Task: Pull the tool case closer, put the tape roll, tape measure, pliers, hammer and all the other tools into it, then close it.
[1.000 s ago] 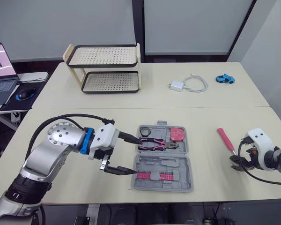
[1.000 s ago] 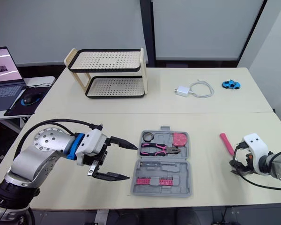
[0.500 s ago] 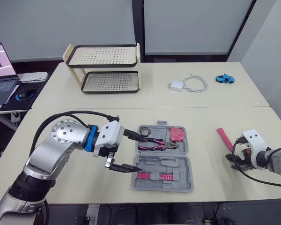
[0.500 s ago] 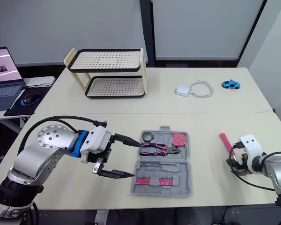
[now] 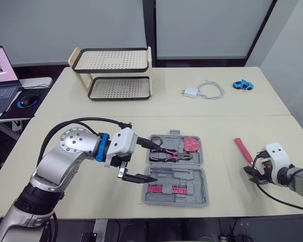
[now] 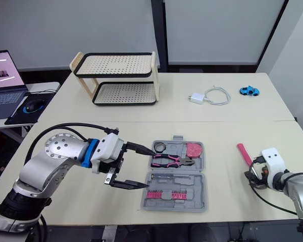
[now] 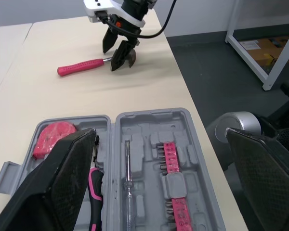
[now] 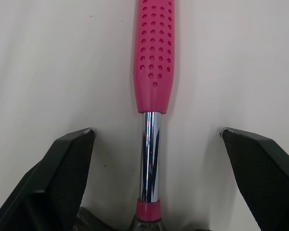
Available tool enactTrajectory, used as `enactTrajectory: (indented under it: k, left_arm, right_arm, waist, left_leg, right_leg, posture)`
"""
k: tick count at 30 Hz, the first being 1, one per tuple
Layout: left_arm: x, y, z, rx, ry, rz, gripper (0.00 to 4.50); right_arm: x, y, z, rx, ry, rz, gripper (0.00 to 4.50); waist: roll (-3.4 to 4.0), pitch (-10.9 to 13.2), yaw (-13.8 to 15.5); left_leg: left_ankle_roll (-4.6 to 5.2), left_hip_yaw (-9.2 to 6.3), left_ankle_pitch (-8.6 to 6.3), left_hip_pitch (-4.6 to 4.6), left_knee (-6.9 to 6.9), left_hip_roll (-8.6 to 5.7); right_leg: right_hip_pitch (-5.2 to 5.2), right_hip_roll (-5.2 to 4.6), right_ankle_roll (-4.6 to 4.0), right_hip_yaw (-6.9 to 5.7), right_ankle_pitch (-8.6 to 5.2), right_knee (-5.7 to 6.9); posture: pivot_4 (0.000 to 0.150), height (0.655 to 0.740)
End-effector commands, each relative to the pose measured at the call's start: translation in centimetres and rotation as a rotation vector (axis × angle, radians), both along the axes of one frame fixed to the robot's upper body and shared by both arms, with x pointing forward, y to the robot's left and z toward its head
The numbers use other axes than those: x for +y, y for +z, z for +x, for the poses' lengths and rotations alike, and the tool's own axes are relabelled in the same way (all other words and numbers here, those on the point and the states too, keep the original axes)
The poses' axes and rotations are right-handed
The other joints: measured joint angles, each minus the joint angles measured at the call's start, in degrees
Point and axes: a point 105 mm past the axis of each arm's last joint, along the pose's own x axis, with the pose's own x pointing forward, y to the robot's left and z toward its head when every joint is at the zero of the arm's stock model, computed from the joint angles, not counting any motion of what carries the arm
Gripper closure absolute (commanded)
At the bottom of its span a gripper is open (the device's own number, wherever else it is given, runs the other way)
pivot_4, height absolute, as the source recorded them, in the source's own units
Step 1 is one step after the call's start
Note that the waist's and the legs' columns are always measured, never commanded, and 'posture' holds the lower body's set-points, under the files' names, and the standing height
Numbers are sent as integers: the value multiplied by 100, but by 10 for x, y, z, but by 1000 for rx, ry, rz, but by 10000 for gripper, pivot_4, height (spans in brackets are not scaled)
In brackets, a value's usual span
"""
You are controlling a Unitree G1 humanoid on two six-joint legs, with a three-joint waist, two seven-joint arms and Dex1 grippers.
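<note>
Black two-finger right gripper (image 8: pixel 156 144): fingers spread wide, empty, set astride the hammer (image 8: pixel 153 53) without touching it. Between the fingers: chromed steel shaft (image 8: pixel 149 159), bare and probably slick. At the claw's base: the head (image 8: pixel 139 226), likely the heavy end. Beyond the fingertips: pink perforated handle (image 8: pixel 153 29), rubbery in look, lying flat on the cream table (image 8: pixel 48 57). Handling, as judged: rigid, not fragile, head-heavy. A pinch on the shaft close to the head should keep it from swinging; the handle offers better friction but a longer lever. Well apart, to the claw's left: grey tool case (image 5: pixel 204 174), open flat, holding pliers (image 5: pixel 169 155), tape measure (image 5: pixel 192 143), tape roll (image 5: pixel 156 142) and a pink bit strip (image 5: pixel 166 189). At the case's far side: left gripper (image 5: pixel 157 164), fingers likewise spread and empty, poised over its edge. Hammer lies outside the case; lid not yet shut.
</note>
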Motion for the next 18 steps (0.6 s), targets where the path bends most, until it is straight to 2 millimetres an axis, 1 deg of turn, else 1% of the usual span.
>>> enactTrajectory:
  k: [1,3,6,8,9,10,14,16,17,18]
  left_arm:
    - [-4,5,-2,-29,-20,0,248]
    - [-4,4,-1,-30,-19,-1,248]
    - [-5,4,-1,-29,-19,-3,0]
    - [-5,3,-2,-28,-19,-2,0]
    - [-5,3,-2,-27,-18,-1,0]
    - [-4,2,-2,-26,-17,0,0]
    - [0,0,-1,-25,-7,9,0]
    - [5,-1,1,-23,10,21,0]
    - [8,-2,2,-24,17,28,0]
    - [12,-4,3,-25,26,37,0]
  right_arm:
    - [-2,7,1,-48,-11,-7,0]
    - [-2,7,1,-59,-17,-6,0]
    - [-2,5,2,-64,-19,-3,5804]
    - [0,2,1,-53,-18,2,11736]
    - [0,1,0,-47,-15,3,15971]
    - [1,0,-1,-43,-13,4,18747]
    - [1,1,-2,-37,-14,9,33601]
    - [0,4,-3,-45,-6,4,41074]
    - [0,6,-2,-50,2,-2,44167]
    - [0,9,-2,-55,14,-9,44281]
  waist:
    - [0,0,0]
    - [0,0,-1]
    - [0,0,-2]
    - [0,0,-2]
    - [0,0,-1]
    - [0,0,0]
    - [0,0,-1]
    - [0,0,1]
    - [0,0,0]
    - [0,0,1]
  left_leg:
    - [0,0,0,0,0,0]
    - [0,0,0,0,0,0]
    - [0,-1,0,1,0,0]
    - [0,-1,0,1,0,0]
    - [0,-1,0,1,0,0]
    - [0,-1,0,1,0,0]
    - [0,-1,0,1,0,0]
    - [0,-2,0,1,0,0]
    - [0,-2,0,1,0,0]
    - [0,-3,0,1,0,0]
  right_leg:
    - [0,0,0,0,0,0]
    - [0,0,0,1,0,0]
    - [0,1,0,-1,0,0]
    - [0,1,0,1,0,0]
    - [0,0,0,1,0,0]
    - [0,0,0,1,0,0]
    - [1,0,0,0,0,0]
    - [1,0,0,0,0,0]
    - [1,0,0,0,0,0]
    - [1,0,0,1,0,0]
  posture:
    - [1500,7400]
    - [1500,7400]
    - [1500,7400]
    - [1500,7400]
    - [1500,7400]
    - [1500,7400]
    - [1500,7400]
    - [1500,7400]
    - [1500,7400]
    - [1500,7400]
